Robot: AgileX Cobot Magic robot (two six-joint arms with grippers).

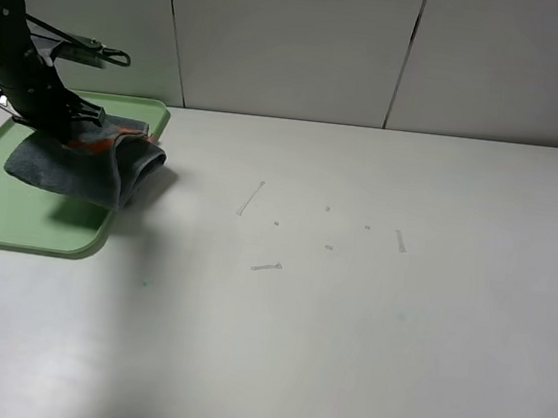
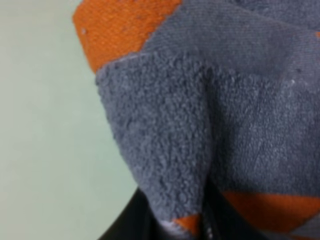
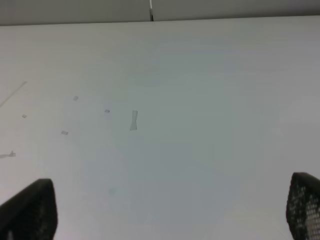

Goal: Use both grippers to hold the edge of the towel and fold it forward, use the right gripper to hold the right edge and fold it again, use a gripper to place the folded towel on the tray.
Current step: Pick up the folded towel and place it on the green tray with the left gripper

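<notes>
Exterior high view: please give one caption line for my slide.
Left gripper holds the folded towel over the right end of the green tray; white table beside it.

white table (image 1: 349,306) carries a green tray (image 1: 18,226).

The left arm (image 1: 20,57) was bulky and black, with thin cables and silver-grey plates. The right gripper (image 3: 170,210) showed two black fingertips (image 3: 30,210), one mesh-textured.

White table (image 1: 343,356), small tape scraps (image 1: 266,267), pale wall panels (image 1: 287,40)
</notes>
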